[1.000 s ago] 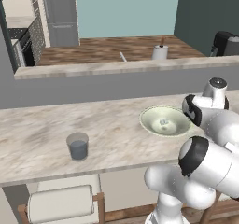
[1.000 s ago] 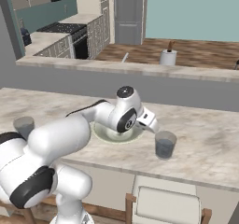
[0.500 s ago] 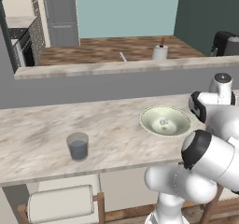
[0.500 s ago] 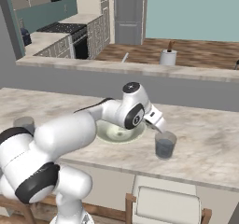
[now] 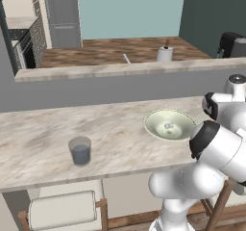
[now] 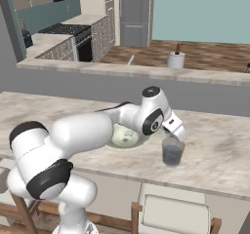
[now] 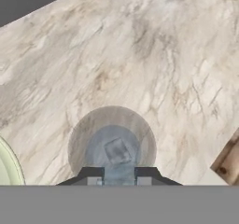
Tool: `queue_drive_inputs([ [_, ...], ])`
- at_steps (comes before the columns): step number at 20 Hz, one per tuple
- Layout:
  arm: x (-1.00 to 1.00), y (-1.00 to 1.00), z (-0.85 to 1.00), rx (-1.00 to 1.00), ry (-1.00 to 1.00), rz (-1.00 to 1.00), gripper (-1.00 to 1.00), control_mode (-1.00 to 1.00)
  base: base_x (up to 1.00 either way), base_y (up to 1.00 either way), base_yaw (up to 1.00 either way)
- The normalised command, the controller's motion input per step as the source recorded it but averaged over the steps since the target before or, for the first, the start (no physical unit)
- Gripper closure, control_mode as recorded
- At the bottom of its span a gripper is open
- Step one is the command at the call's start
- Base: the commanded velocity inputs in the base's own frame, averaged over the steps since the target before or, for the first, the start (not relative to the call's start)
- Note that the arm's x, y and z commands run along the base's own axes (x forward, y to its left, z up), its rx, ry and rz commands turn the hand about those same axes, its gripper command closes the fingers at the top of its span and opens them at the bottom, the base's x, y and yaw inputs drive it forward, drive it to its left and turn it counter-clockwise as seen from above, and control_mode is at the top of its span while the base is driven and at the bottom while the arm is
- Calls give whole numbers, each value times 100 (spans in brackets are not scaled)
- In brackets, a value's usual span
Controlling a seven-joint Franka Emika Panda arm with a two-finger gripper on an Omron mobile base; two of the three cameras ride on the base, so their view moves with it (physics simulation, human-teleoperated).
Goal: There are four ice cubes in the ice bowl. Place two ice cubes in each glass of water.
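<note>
A marbled beige stone tabletop (image 5: 43, 134) is seen carrying the wide, shallow, cream-green ice bowl (image 5: 169, 124) with a paler rim; small translucent ice cubes (image 5: 167, 126) are made out at its centre, though their number cannot be told. A short clear glass (image 5: 79, 150), tapering slightly to its base and filled with bluish-grey water, is shown in the left base view well to the left of the bowl; a second, alike glass (image 6: 172, 151) is shown in the right base view just right of the bowl, with the hand (image 6: 176, 133) poised directly over its rim. From the hand camera this glass (image 7: 112, 141) is looked into from above as a round grey ring; one frosted square ice cube (image 7: 116, 151) is seen at its middle, just ahead of the dark fingertips (image 7: 94, 175); the fingers are set narrowly apart, and whether the cube is pinched or lying in the water cannot be told. A white mug (image 6: 175, 59) with a brown stick is seen beyond the stone ledge, against the far wooden floor.
</note>
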Motion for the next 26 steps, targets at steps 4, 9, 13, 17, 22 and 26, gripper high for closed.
queue_drive_inputs([
  [4,0,-15,-16,4,0,-2,100,-100,0,0,0],
  [9,0,-7,-25,2,1,0,100,-100,0,0,0],
  [13,6,-14,-26,3,1,0,100,-100,0,0,0],
  [17,12,-2,-12,2,1,0,100,-100,0,0,0],
  [22,29,0,-1,0,2,0,100,-100,0,0,0],
  [26,20,-1,0,0,0,0,100,-100,0,0,0],
])
